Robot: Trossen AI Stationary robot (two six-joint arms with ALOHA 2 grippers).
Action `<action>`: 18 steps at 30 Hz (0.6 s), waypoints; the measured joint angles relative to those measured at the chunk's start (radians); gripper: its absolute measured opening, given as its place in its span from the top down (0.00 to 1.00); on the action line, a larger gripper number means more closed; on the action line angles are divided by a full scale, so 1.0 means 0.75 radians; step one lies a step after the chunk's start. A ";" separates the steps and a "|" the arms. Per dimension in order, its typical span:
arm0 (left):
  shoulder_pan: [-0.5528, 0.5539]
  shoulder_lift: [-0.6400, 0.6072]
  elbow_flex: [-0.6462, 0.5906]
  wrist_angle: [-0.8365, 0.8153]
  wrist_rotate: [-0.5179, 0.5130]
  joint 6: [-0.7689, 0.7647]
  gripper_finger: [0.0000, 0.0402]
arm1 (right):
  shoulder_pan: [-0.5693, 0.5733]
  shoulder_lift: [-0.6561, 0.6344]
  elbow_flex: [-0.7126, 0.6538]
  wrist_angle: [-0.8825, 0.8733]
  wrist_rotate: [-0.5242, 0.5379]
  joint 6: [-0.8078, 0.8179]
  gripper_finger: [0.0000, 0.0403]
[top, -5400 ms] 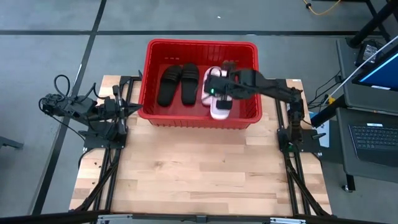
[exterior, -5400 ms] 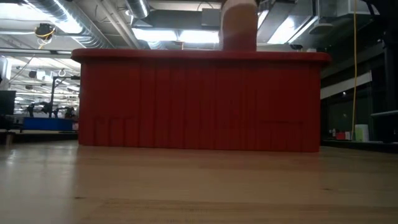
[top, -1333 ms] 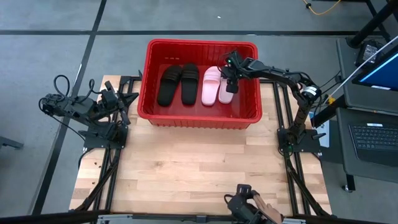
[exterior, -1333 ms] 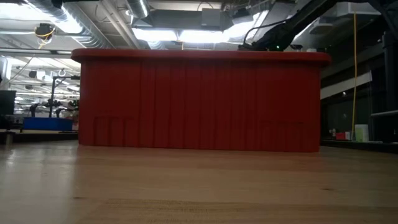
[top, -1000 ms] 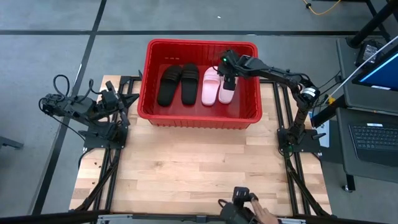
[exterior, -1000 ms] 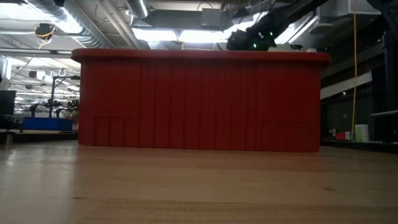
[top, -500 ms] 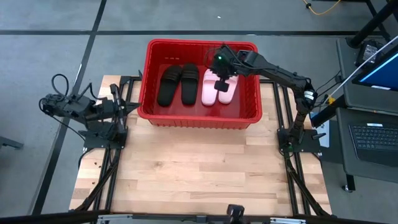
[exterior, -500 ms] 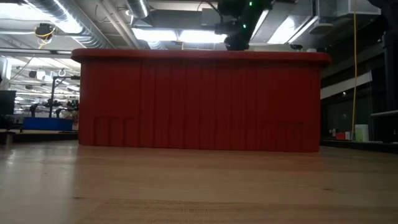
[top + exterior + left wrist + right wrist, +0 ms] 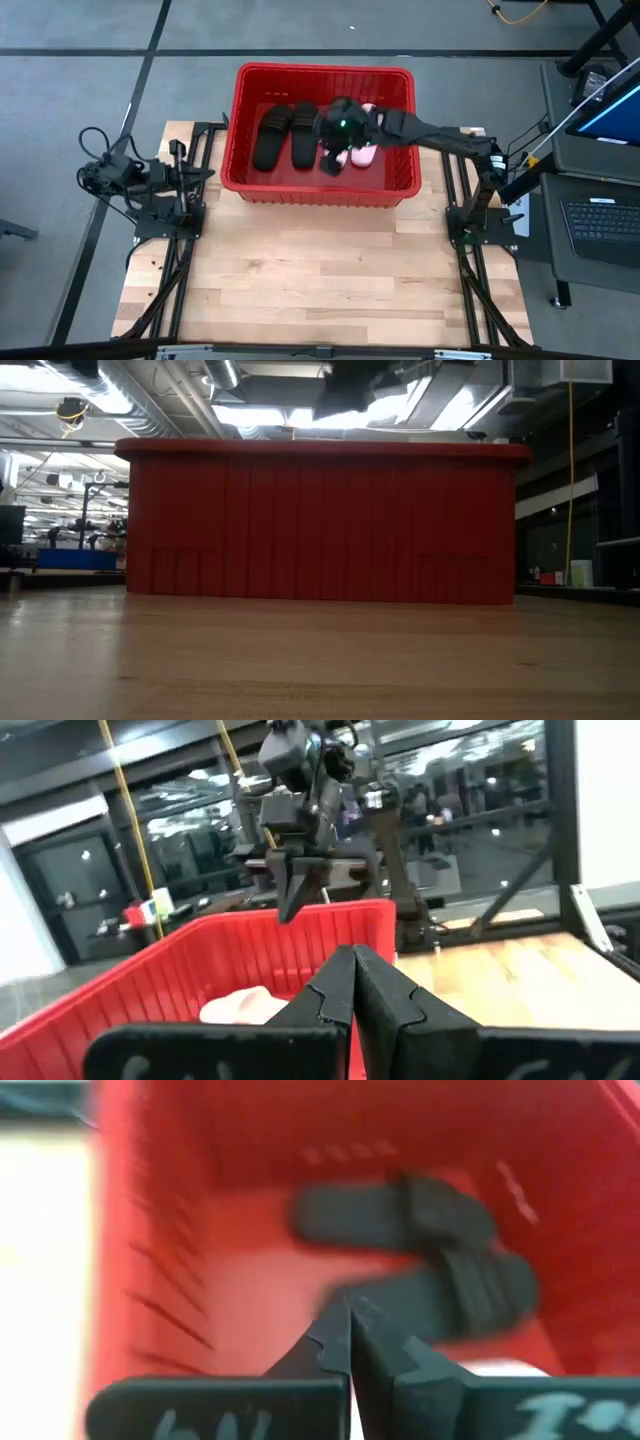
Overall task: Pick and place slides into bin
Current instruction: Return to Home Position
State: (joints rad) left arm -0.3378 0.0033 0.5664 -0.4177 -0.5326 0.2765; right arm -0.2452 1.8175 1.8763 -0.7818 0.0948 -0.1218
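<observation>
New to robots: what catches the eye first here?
A big red bin at the table's far edge, holding two black slides side by side and pink slides next to them. The right gripper hangs shut above the bin, over the pink slides. The left gripper waits by the table's left edge.

The right arm point(image 9: 432, 131) hides most of the pink slides point(image 9: 364, 155) in the bin point(image 9: 320, 70).
</observation>
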 joint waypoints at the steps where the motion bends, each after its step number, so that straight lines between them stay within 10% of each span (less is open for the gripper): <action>1: 0.001 -0.001 -0.005 0.000 0.023 0.019 1.00 | 0.034 0.000 0.000 0.034 -0.001 0.019 0.99; 18: -0.010 -0.003 -0.356 0.553 0.178 0.083 1.00 | 0.381 0.001 0.000 0.260 0.192 0.229 0.99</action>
State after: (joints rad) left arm -0.3450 0.0013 0.2993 -0.0032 -0.3989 0.3388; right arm 0.0404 1.8179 1.8763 -0.5865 0.2385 0.0501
